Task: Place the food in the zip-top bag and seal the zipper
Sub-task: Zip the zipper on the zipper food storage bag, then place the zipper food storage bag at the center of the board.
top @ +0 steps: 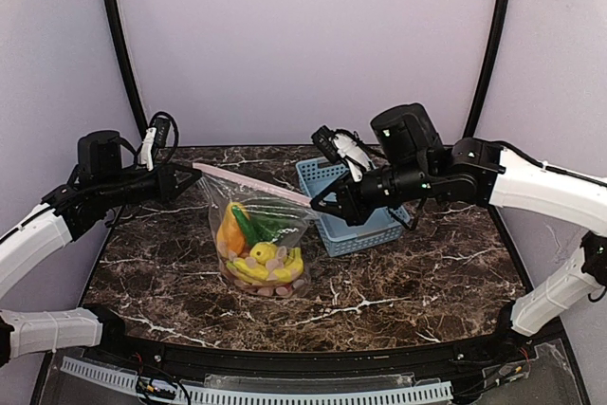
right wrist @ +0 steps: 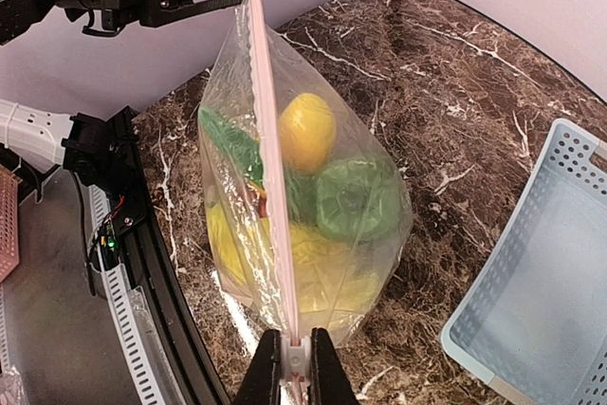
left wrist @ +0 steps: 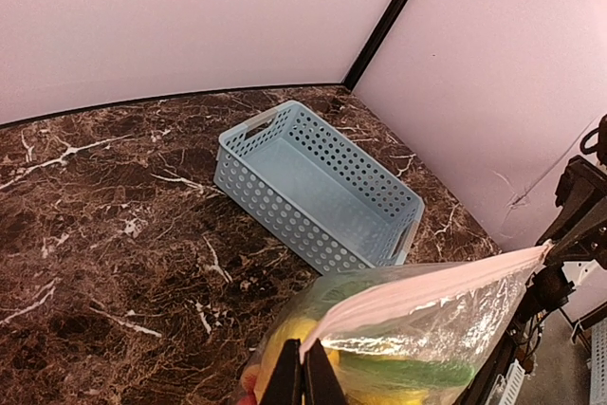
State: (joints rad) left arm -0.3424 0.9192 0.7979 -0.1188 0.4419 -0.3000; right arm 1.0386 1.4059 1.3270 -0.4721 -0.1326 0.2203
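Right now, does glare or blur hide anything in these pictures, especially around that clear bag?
Top external view: soft, even light, no hard shadows; the zip-top bag is small but sharp. Left wrist view: white sparkle glare on the bag's film, the basket crisp. Right wrist view: faint streaks of sheen, yet the food reads clearly through.
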